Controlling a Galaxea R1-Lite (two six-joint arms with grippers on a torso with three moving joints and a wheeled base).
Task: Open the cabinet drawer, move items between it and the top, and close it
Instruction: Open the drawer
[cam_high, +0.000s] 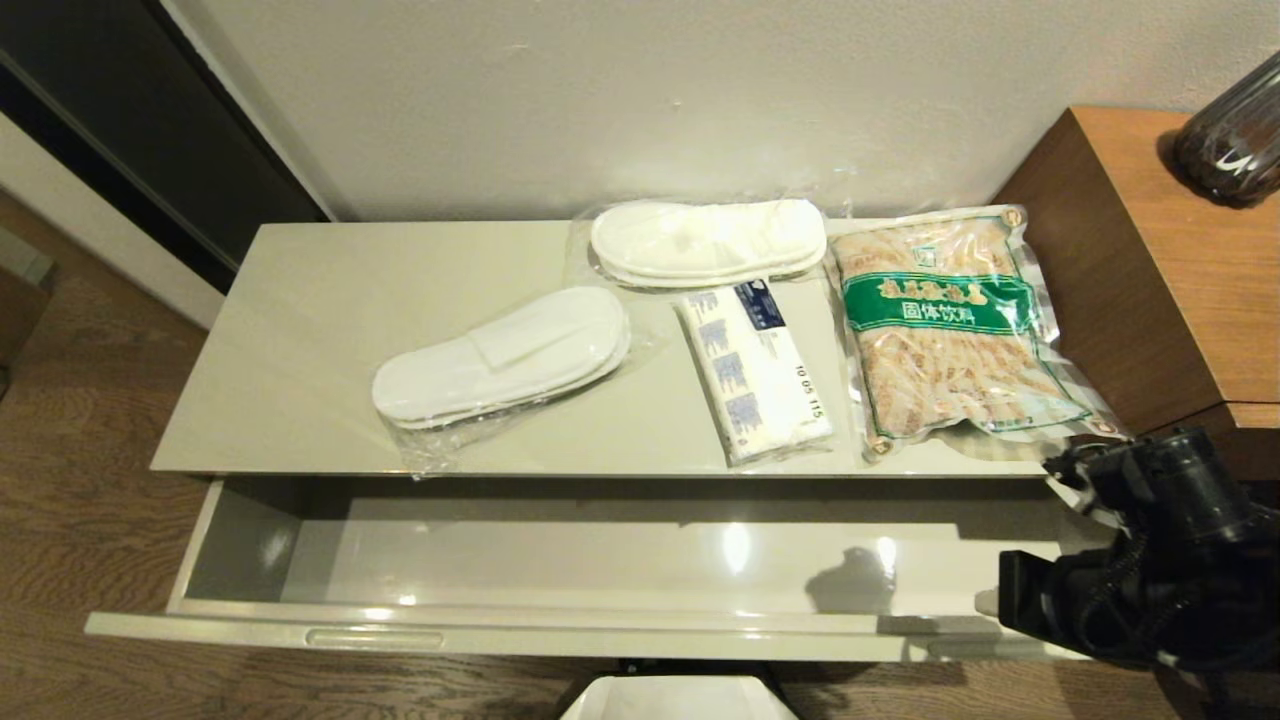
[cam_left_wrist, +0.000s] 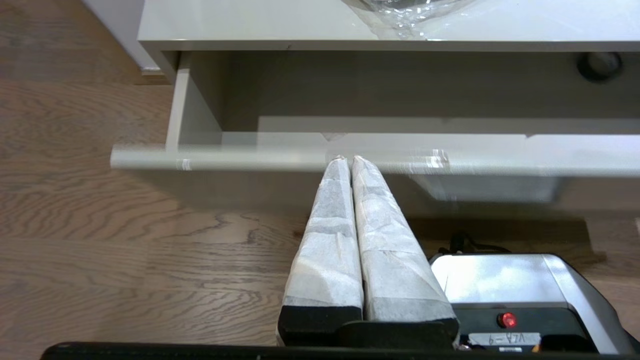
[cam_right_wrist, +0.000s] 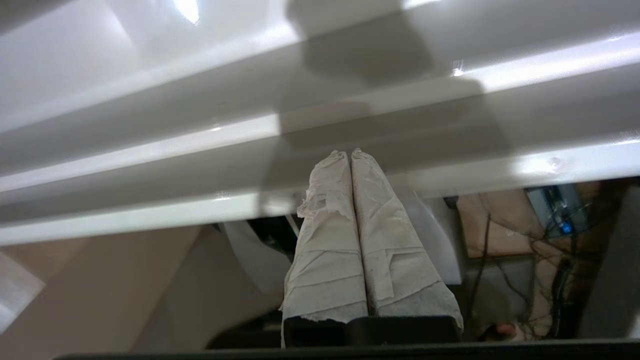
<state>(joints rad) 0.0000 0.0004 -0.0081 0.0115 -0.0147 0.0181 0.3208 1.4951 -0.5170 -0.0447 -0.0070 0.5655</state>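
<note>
The cabinet drawer (cam_high: 560, 560) is standing pulled out below the top (cam_high: 300, 330), showing nothing inside. Both slipper bags (cam_high: 505, 360), the tissue pack (cam_high: 755, 370) and the sachet bag (cam_high: 940, 320) are lying on that surface. The right gripper (cam_right_wrist: 350, 152), jaws clenched, is hovering at the drawer's front edge; the left gripper (cam_left_wrist: 348, 159), jaws also clenched, is pointing at the drawer front.

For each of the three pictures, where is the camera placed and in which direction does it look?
Head view: high on the robot, looking down at the top, the open drawer and four items; the right arm shows.
Left wrist view: behind the shut left claw, low, facing the drawer front.
Right wrist view: behind the shut right claw, close at the drawer front.
All views share the drawer.
</note>
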